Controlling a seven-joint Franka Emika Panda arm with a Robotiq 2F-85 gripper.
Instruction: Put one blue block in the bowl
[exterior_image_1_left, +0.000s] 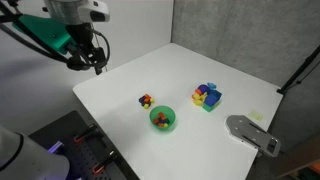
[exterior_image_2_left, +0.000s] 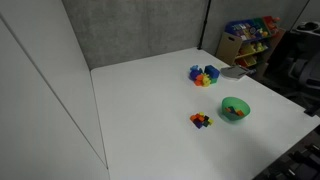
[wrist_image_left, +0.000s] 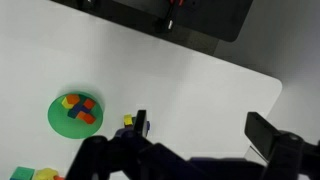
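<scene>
On the white table (exterior_image_1_left: 130, 80), the gripper (exterior_image_1_left: 95, 64), opening unclear, should drop squarely over a blue block (exterior_image_1_left: 214, 95), away from the bowl (exterior_image_1_left: 169, 126).

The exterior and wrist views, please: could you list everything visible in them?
table: one, white, under everything
bowl: one, bright green, on the table
blocks in bowl: a few, red, yellow, blue, inside
small block cluster: one, mixed colours, beside the bowl, not touching
larger block pile: one, blue, yellow, red, green, farther from the bowl
grey object: one, grey, table edge
shelf: one, coloured bins, background
gripper: one, dark, open, above a table corner
</scene>
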